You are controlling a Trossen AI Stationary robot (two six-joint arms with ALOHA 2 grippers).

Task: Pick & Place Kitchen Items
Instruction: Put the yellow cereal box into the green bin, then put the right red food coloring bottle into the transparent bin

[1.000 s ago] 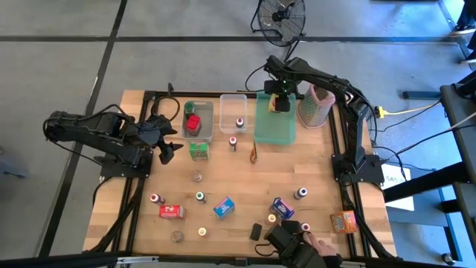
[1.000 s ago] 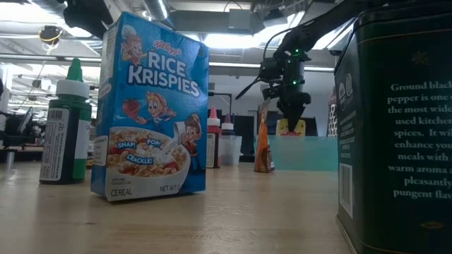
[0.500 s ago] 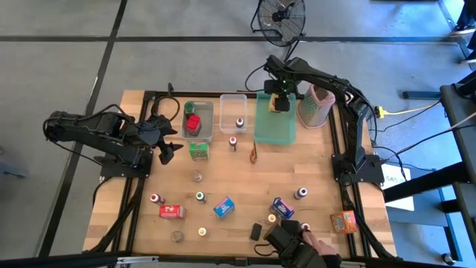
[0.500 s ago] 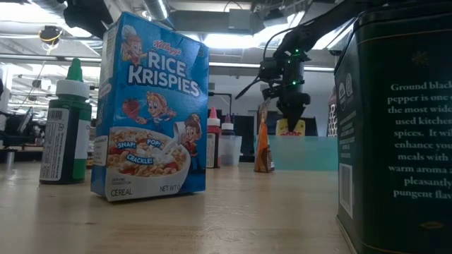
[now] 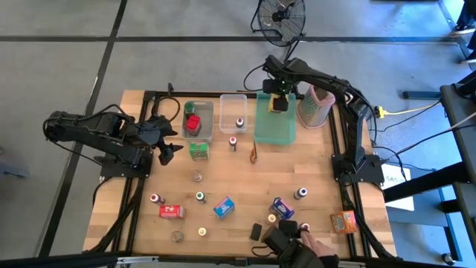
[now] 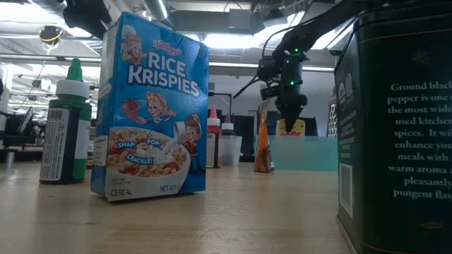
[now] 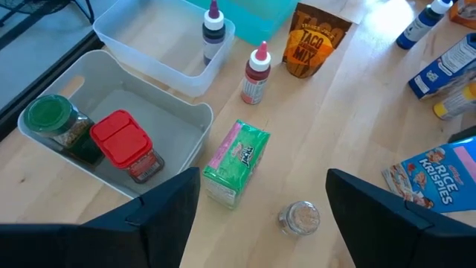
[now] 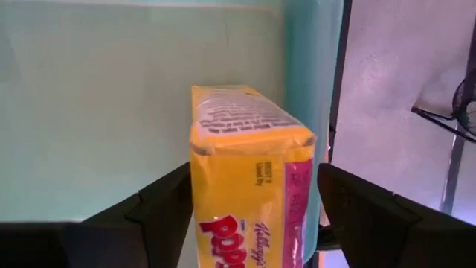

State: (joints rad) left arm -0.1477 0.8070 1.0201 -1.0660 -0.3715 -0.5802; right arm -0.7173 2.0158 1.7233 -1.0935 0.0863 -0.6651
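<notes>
Fingers [image 8: 253, 216] on the right arm standing apart either side of the yellow box [image 8: 249, 175].
They are spreading wide, apparently letting it go inside the green tray [image 5: 275, 130]; left fingers [image 7: 260, 216] are waiting open.

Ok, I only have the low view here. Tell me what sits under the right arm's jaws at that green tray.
Observer: A yellow box lies inside the green tray, right between the right gripper's jaws.
Operator: Now give me the jaws.
Observer: Open, it seems, one on each side of the box, with a thin gap showing on one side.
Operator: Report the left arm too.
Observer: The left gripper hangs over the table's left side, jaws open, pointed at a small green box lying on the wood.
</notes>
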